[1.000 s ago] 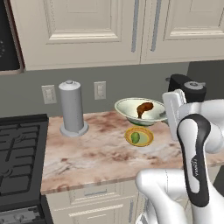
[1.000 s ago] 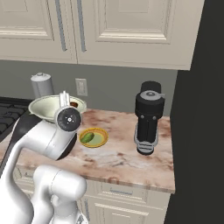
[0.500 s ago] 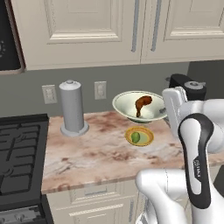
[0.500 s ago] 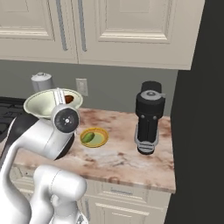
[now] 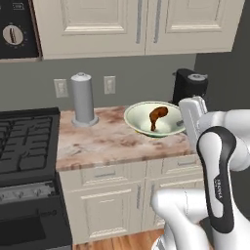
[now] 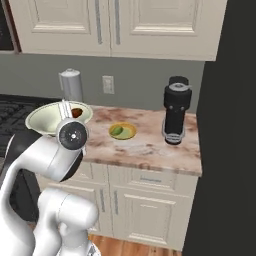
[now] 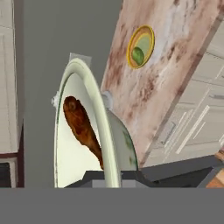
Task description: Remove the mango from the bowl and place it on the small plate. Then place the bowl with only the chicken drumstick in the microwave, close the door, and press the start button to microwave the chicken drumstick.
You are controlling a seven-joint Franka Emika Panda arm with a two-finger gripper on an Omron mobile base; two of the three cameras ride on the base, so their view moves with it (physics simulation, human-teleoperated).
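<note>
Gripping the bowl (image 5: 155,120) by its rim, the gripper (image 7: 114,176) is being seen in the hand view with the rim running down between its two tips at the bottom of the picture; the jaws are pinched tight on that rim. In the left base view the bowl is being held in the air above the counter (image 5: 102,141), tilted, with its open side turned toward the camera. The drumstick (image 5: 156,116) is lying inside the bowl, thick end up near the far wall and thin end pointing down toward the bottom. In the hand view the drumstick (image 7: 82,127) is lying just left of the rim, its thin end reaching down close to the fingers.

The mango (image 6: 117,130) is resting on the plate (image 6: 122,131), which is sitting on the counter to the right of the held bowl in the right base view and well apart from the gripper. In the hand view the plate (image 7: 141,46) with the mango (image 7: 138,55) is being seen beyond the bowl, up near the top.

The arm is being held bent: in the left base view its forearm is rising at the lower right and the hand is reaching left to the bowl's right edge. In the right base view the bowl (image 6: 52,118) is showing behind the wrist, at the left.
</note>
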